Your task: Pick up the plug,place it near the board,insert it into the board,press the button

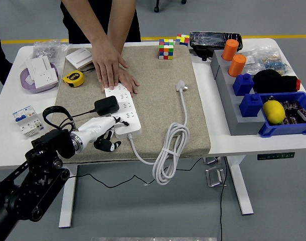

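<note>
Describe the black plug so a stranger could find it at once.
Start at the tan mat covering the table's middle, then find the white power strip lying on its left part under a person's hand. The plug is the black block at the strip's left edge, the only dark thing on it.

A robotics lab or test workshop is suggested. A white height-adjustable surface [243,143] is set on a bare grey floor [273,211] marked with a yellow line [293,36], as is done in industrial halls. Loose test props are spread about: a tape measure [72,78], a circuit breaker [26,120], wall sockets [42,70], a colour cube [166,49] and blue parts bins [288,118]. A beige mat [158,100] is laid as a work area.
</note>
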